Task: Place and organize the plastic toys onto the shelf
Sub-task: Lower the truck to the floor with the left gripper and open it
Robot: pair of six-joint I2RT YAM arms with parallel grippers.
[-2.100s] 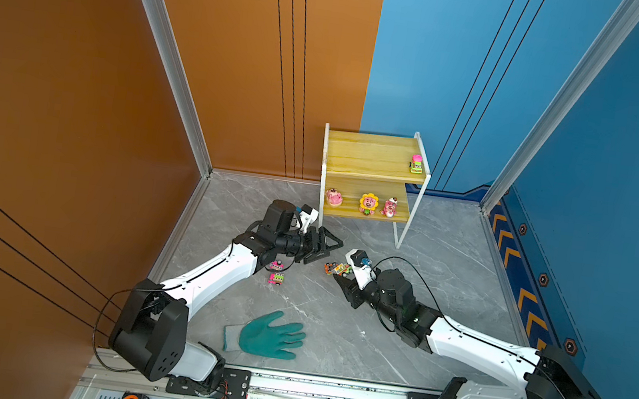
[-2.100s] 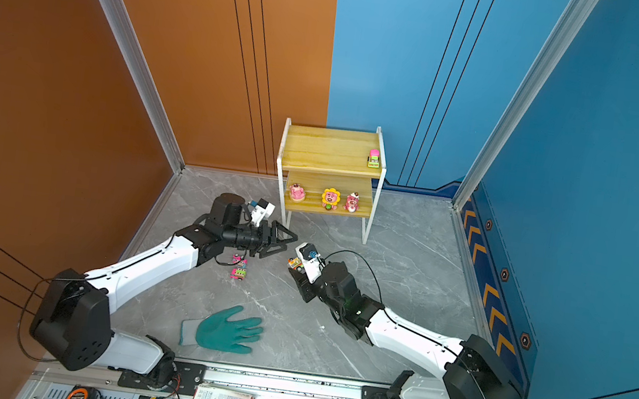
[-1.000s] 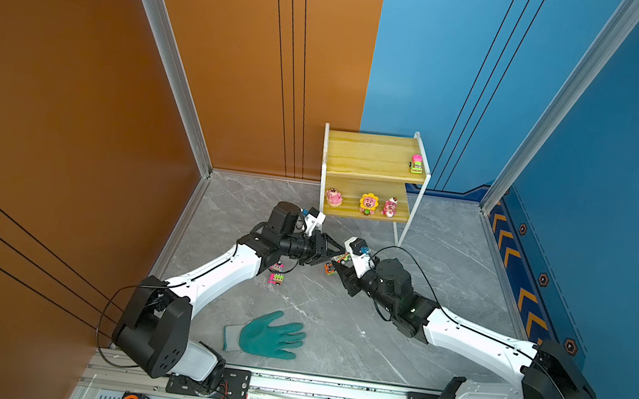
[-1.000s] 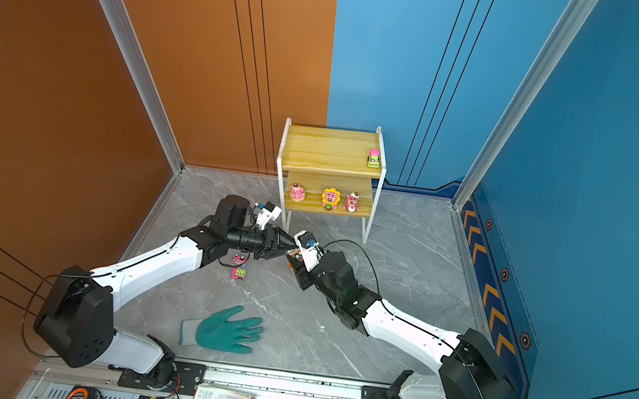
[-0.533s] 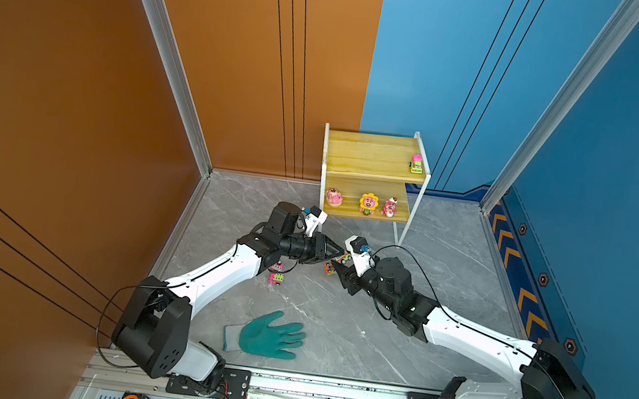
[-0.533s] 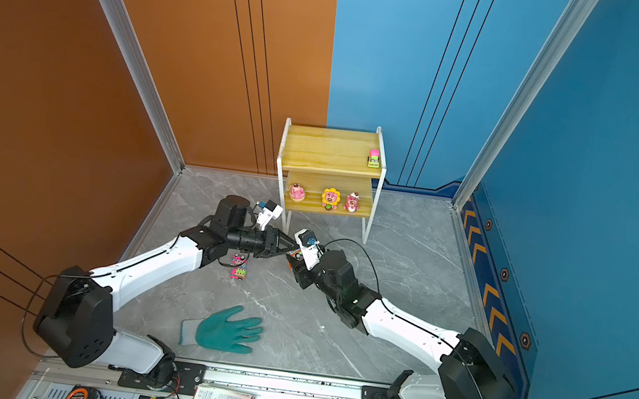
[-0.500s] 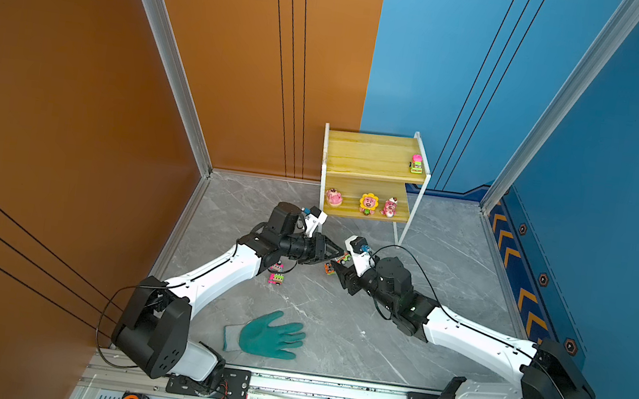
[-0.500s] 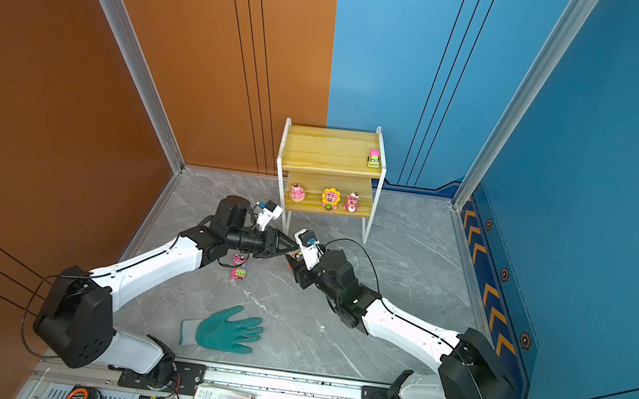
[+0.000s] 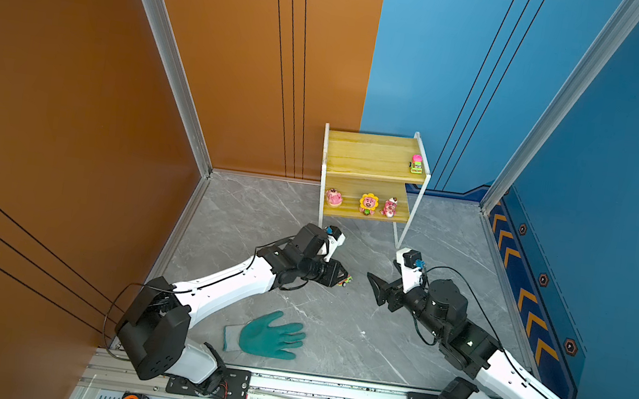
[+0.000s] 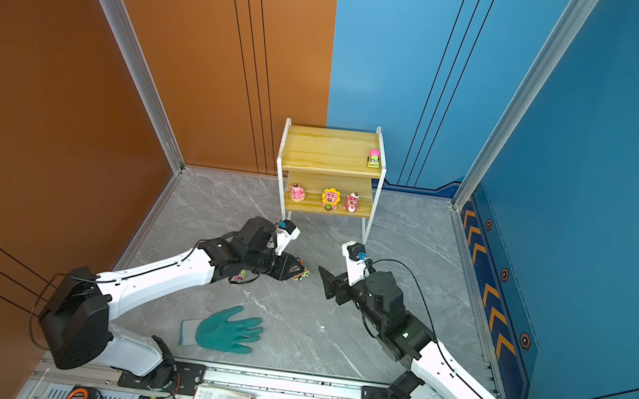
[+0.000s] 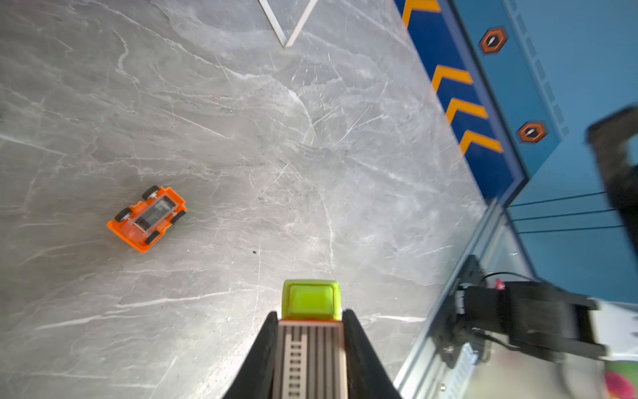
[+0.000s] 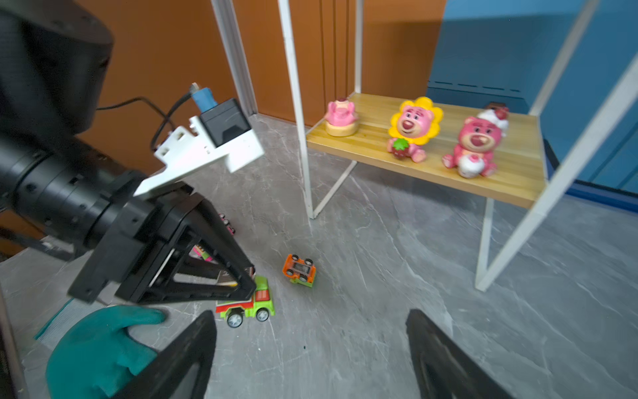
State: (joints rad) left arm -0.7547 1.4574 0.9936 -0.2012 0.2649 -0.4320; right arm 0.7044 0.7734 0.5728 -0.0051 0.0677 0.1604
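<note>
Left wrist view: left gripper (image 11: 310, 315) closed narrow on a truck (image 11: 311, 300) — the green cab sticks out past the fingertips, and the striped tan body is pinched between them. An orange car (image 11: 146, 218) lies on its roof on the grey floor, ahead of this gripper and off to one side, well apart from it.

Right wrist view: right gripper (image 12: 310, 316) has its jaws spread wide, with nothing between them and nothing touched. Straight ahead of it, near, the truck sits in the left gripper's tip. Its wheels are clear of the floor. The orange car is just beyond the truck. A pink car (image 12: 226, 224) shows behind the left gripper, mostly hidden.

Both top views: the grippers face each other tip to tip with a gap between. The shelf (image 9: 373, 161) stands beyond both — three bears (image 9: 368, 203) in a row on the lower board, one pink-green car (image 9: 416, 164) on the upper board, at the end nearer the right gripper. The glove (image 9: 270, 334) lies back toward the arm bases, nearer the left gripper.
</note>
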